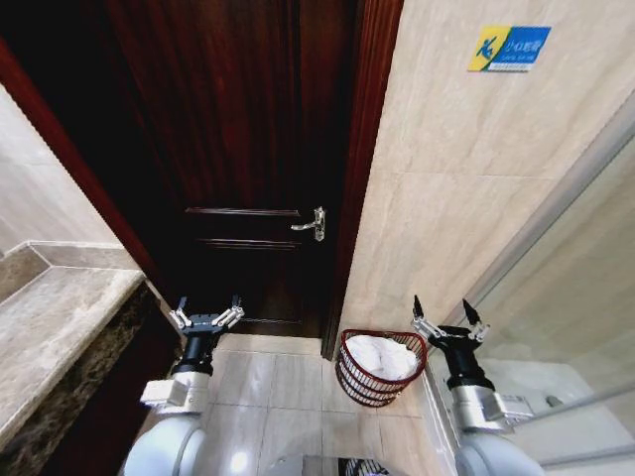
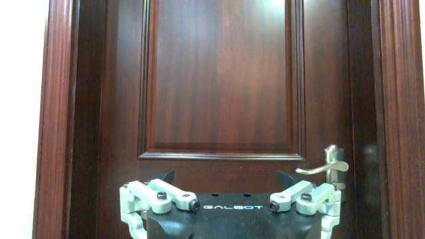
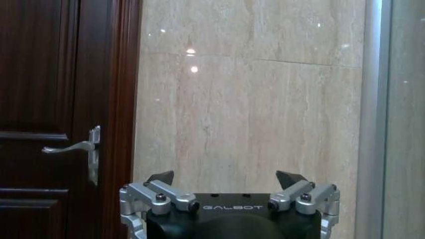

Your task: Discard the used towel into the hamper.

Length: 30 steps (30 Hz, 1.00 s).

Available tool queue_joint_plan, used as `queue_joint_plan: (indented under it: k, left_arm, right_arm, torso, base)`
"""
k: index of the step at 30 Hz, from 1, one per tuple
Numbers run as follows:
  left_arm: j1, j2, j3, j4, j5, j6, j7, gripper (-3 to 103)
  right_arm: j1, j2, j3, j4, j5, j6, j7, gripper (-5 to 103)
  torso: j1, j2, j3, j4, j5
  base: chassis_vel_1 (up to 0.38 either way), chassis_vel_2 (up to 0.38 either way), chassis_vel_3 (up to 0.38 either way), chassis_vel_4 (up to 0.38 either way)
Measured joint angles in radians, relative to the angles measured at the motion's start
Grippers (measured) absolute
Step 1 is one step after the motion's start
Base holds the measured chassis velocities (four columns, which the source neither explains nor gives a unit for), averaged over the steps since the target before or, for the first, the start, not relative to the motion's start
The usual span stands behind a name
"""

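The hamper (image 1: 380,369) stands on the floor (image 1: 260,387) against the wall (image 1: 446,198), just right of the door (image 1: 248,159), with a white towel (image 1: 382,355) inside. The right gripper (image 1: 447,319) hovers beside its right rim, jaws wide. The left gripper (image 1: 206,312), also wide, faces the door.

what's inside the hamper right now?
The hamper holds crumpled white cloth, apparently the towel, piled near its rim. Anything beneath the cloth is covered. Both the left gripper and right gripper are open and empty.
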Motion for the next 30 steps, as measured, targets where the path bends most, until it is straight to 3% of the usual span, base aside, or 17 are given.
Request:
queue_joint_plan:
  k: [19, 30]
  left_arm:
    - [0.000, 0.000, 0.001, 0.002, 0.001, 0.000, -0.001, 100]
    - [0.001, 0.000, 0.001, 0.002, 0.001, 0.000, -0.001, 100]
  right_arm:
    - [-0.001, 0.000, 0.000, 0.000, -0.001, 0.000, 0.000, 100]
    - [-0.001, 0.000, -0.001, 0.000, -0.001, 0.000, -0.001, 100]
  torso:
    - [-0.004, -0.008, -0.004, 0.0000, 0.0000]
    - [-0.005, -0.010, -0.006, -0.0001, 0.0001]
  base:
    - [0.000, 0.000, 0.000, 0.000]
    - [0.137, -0.126, -0.152, 0.149]
